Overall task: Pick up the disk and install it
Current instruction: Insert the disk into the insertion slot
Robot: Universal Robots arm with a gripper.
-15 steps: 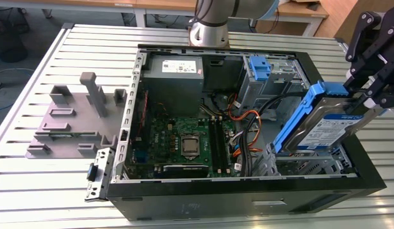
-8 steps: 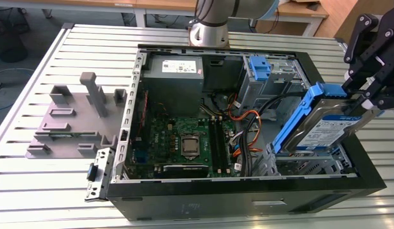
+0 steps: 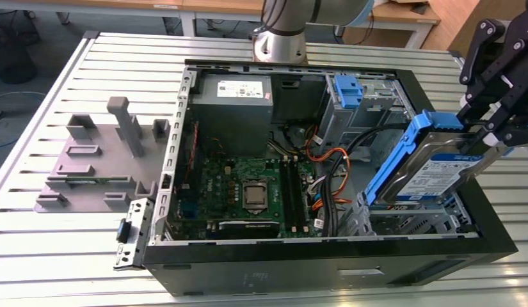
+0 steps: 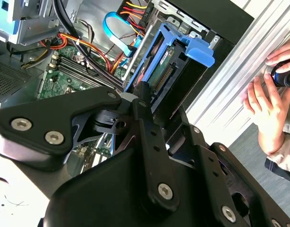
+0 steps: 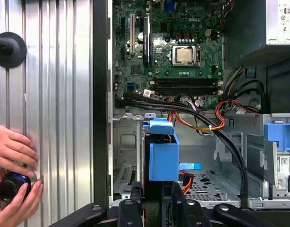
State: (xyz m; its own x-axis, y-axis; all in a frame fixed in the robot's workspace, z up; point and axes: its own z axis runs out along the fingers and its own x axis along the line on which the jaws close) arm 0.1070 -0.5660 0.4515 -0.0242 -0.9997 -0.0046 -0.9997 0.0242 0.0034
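- Slatted metal table (image 3: 67,243) carries the whole set-up; arm base (image 3: 278,35) stands at its far edge in the exterior view.
- Open black computer case (image 3: 332,268) lies on its side on the table, with the interior exposed.
- Grey power-supply box (image 3: 233,96) sits in the far corner of the case, on the exterior view's left of the interior.
- Green motherboard (image 3: 238,185) lies on the case floor, near the front edge; it is also seen in the first wrist view (image 5: 173,47).
- Grey moulded fixture (image 3: 97,160) rests on the table outside the case, on the exterior view's left.
- Gripper (image 3: 494,131) hangs above the case's right-hand front corner in the exterior view, with its jaws closed on the upper end of the disk.
- The disk (image 3: 439,169) is clear of the table and tilted steeply. Its lower end is at the drive cage (image 3: 417,220) in that corner; I cannot tell whether it touches. Its blue carrier shows in both wrist views (image 4: 183,45) (image 5: 163,156).
- A lone blue bracket (image 3: 349,89) sits in the far bay of the case.
- A person's hands (image 5: 12,156) rest on the table edge beside the case, around a small dark round object (image 5: 10,187).
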